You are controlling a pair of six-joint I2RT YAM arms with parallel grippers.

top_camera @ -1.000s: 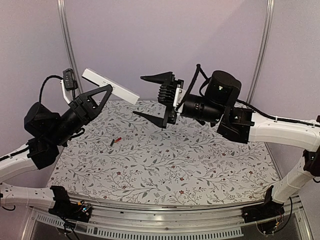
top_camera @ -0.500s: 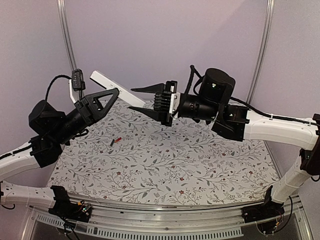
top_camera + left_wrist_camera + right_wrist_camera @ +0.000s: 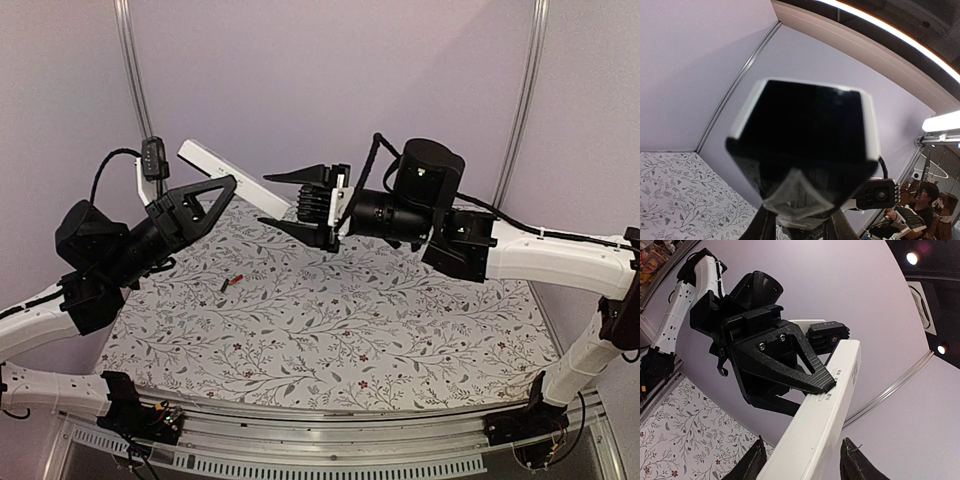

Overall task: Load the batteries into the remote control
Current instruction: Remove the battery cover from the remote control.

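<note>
My left gripper [image 3: 222,182] is shut on the remote control [image 3: 205,160], a long white bar held slanting in the air above the table's back left. In the left wrist view the remote [image 3: 805,130] fills the frame end-on, dark and blurred, between my fingers [image 3: 765,226]. My right gripper [image 3: 270,201] is open, with its jaws either side of the remote's free right end. In the right wrist view the remote [image 3: 825,410] runs between my open right gripper [image 3: 802,462], with a gap on each side, up to the left gripper [image 3: 810,382]. One small black, red-ended battery [image 3: 232,283] lies on the table.
The table [image 3: 400,320] has a floral cloth. Purple walls with metal posts [image 3: 135,90] close the back and sides. The left wrist camera [image 3: 155,158] and its cable sit just behind the remote.
The left arm has moved the remote slightly right. The right gripper has moved left and now straddles the remote's free end.
</note>
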